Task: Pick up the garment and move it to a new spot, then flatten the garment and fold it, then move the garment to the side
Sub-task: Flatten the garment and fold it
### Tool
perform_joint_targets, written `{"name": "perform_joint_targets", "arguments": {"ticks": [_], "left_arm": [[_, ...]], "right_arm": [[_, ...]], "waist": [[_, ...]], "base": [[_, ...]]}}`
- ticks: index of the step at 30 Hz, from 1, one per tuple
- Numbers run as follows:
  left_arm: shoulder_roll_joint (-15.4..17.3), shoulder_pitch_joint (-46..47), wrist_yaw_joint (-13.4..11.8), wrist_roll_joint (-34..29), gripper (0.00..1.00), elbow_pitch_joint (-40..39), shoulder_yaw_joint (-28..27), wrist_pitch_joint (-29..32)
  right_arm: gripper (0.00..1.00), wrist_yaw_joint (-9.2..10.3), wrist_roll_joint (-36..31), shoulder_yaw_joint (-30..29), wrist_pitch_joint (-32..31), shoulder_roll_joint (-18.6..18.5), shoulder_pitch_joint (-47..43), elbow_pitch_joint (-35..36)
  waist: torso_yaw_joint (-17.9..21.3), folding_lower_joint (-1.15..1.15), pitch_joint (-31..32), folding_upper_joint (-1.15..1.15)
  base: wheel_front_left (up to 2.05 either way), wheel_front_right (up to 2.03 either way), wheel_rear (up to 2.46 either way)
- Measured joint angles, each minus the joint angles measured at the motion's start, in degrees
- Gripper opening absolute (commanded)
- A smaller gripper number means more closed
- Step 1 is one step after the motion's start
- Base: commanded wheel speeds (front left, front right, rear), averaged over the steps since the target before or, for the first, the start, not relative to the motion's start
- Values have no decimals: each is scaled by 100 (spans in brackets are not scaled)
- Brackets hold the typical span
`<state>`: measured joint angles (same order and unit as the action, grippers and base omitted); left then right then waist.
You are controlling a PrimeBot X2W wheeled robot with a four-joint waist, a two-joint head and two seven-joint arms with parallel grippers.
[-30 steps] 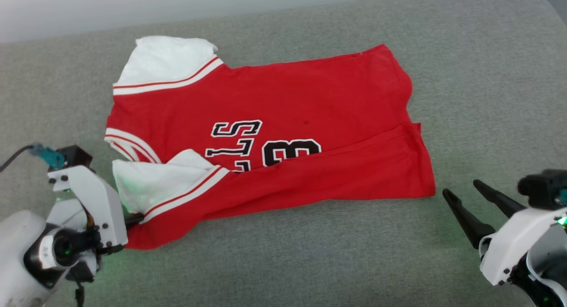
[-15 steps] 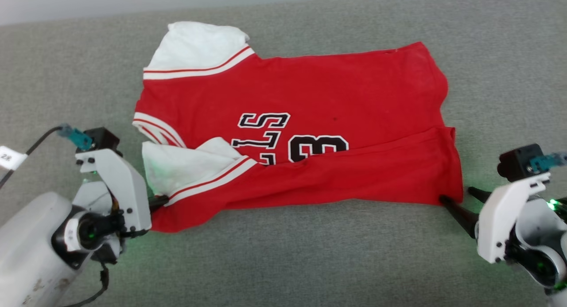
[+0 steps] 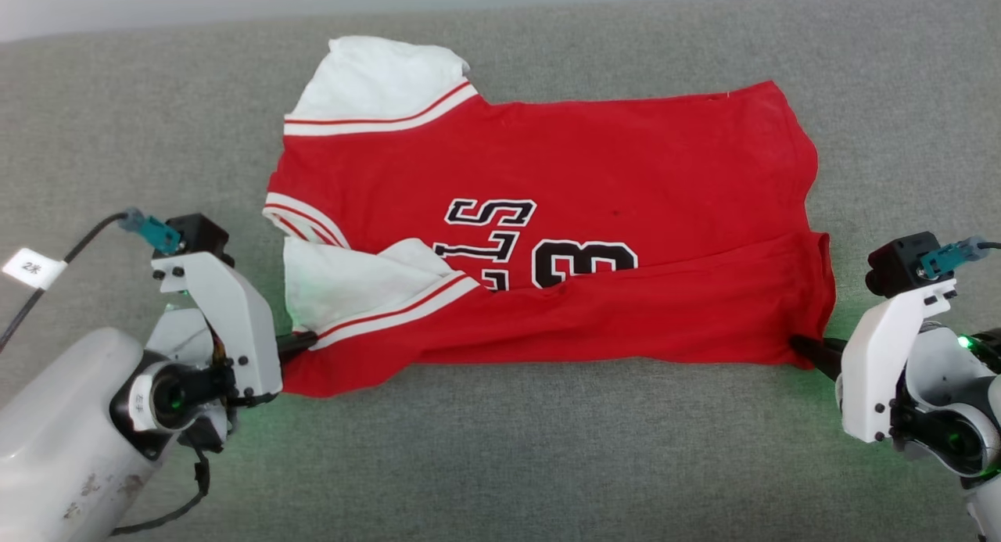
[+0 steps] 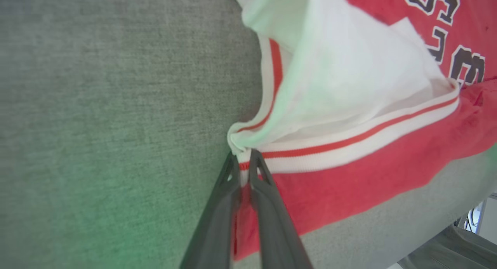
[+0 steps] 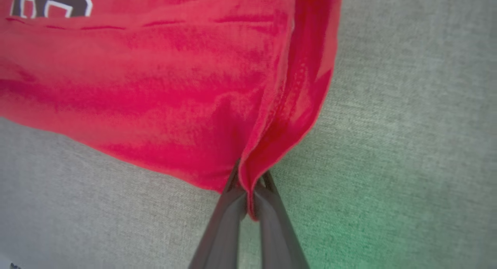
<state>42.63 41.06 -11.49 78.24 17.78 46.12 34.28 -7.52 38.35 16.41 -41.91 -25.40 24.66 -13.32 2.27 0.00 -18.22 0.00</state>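
Stretching sideways across the grey cushion [image 3: 500, 464], the garment [image 3: 594, 166] has its near folded edge pinched at both ends, the left gripper [image 3: 303, 342] closed on the striped sleeve seam, the right gripper [image 3: 804, 346] on the hem corner, both equally near.

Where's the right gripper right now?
The right gripper is at the head view's lower right, shut on the near hem corner of the shirt, which lies on the grey cushion.
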Motion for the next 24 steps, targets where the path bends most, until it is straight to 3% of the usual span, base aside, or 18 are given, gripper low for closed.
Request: {"name": "perform_joint_targets", "arguments": {"ticks": [13, 24], "left_arm": [[334, -279, -12, 29, 0, -235, -46, -71], [736, -945, -488, 65, 0, -1310, 3, -142]], "right_arm": [[0, -1, 134, -345, -213, -352, -455, 243], [0, -2, 189, -918, -773, -465, -1389, 979]], "waist": [[-69, 0, 437, 0], [-158, 0, 752, 0]], "base": [[0, 0, 0], [0, 0, 0]]}}
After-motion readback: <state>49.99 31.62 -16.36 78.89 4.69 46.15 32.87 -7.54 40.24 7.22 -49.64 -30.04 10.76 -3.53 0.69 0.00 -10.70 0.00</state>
